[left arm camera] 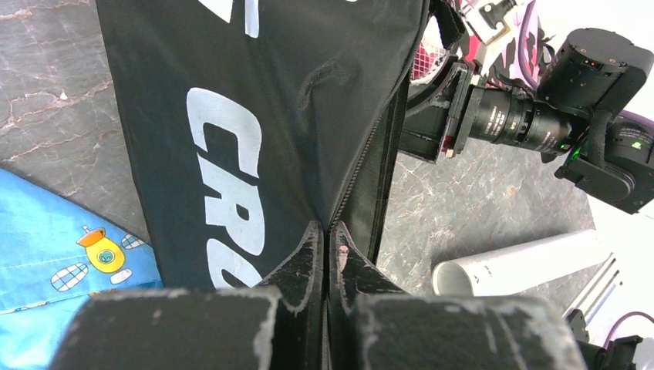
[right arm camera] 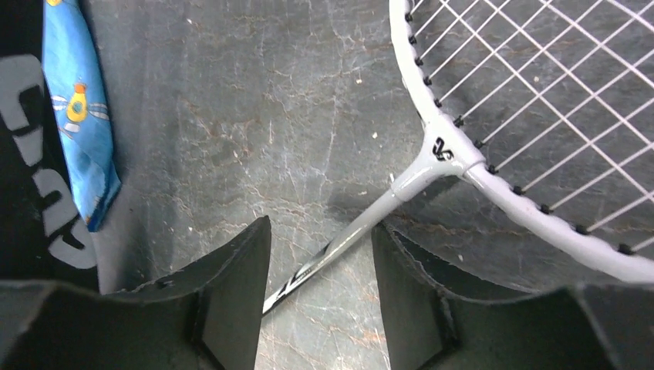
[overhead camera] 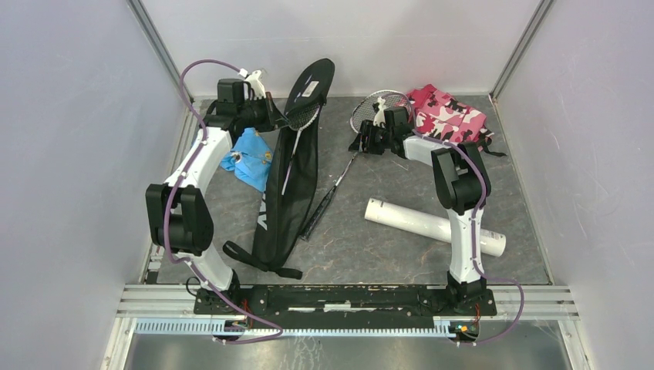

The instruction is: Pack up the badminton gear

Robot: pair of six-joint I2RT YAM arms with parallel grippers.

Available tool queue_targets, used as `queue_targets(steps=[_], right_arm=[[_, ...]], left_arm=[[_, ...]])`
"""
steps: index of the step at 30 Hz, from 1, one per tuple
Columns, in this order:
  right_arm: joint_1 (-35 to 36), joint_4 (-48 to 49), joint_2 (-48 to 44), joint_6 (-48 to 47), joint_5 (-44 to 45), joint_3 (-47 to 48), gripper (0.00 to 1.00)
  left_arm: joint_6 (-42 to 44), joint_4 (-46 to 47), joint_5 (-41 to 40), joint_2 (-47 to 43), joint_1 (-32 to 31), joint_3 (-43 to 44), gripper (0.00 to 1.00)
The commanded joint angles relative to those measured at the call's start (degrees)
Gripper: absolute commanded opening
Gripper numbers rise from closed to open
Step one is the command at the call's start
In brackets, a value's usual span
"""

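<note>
Top view: My left gripper [overhead camera: 276,116], upper left, holds long black fabric racket bag [overhead camera: 289,181]; thin silver racket [overhead camera: 364,112] lies centre, by my right gripper [overhead camera: 370,139].
Left wrist: My jaws pinched shut on bag's zipper edge.
Right wrist: My jaws parted astride shaft, running lower-left to upper-right.

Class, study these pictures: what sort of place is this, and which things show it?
Likely a robot lab cell, not a sports hall: the left arm and right arm are mounted on a rail, plain white walls box in the table, and the bag and racket lie staged.
</note>
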Motion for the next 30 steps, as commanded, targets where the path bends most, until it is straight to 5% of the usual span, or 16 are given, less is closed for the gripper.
queue_targets(steps=[1,16,30], right_arm=[[-0.12,0.49,3.62,2.44,0.25,1.18,0.55],[-1.6,0.06,6.72,6.43,-2.29,2.35,0.3],[-5.5,15.57,2.13,24.05,-17.77,-2.38,0.0]], left_arm=[[-2.78,4.63,2.1,-3.52,0.26,-0.2,0.02],[-3.22,5.44,2.02,-4.19,0.26,-1.53,0.02],[-3.27,5.7,0.63,-3.75,0.24,-1.14,0.02]])
